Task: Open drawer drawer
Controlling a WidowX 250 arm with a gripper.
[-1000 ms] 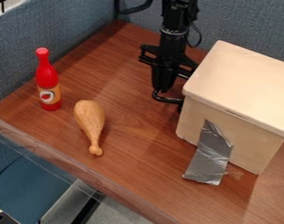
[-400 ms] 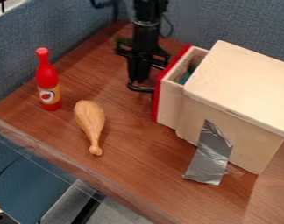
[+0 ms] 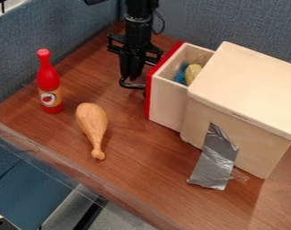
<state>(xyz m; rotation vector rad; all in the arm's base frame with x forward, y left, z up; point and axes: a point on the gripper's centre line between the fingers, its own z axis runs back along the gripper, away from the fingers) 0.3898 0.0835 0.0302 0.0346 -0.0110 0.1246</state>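
The gripper (image 3: 131, 81) hangs down just left of the drawer (image 3: 168, 101), beside its red front panel, at the drawer's handle side. How its fingers stand is hard to make out. The drawer sticks out to the left from the pale wooden box (image 3: 250, 90), pulled partway out. Inside it lie a blue object (image 3: 181, 74) and a yellowish object (image 3: 193, 72), both partly hidden by the box top.
A red bottle (image 3: 48, 83) stands at the left of the wooden table (image 3: 136, 166). A wooden drumstick (image 3: 92, 128) lies to its right. Silver tape (image 3: 215, 161) runs from the box side onto the table. Blue partitions (image 3: 46, 29) border the back and left.
The gripper has shifted left and slightly up in view. The drawer, not visible at first, has slid out leftward with it, uncovering the blue and yellowish objects inside.
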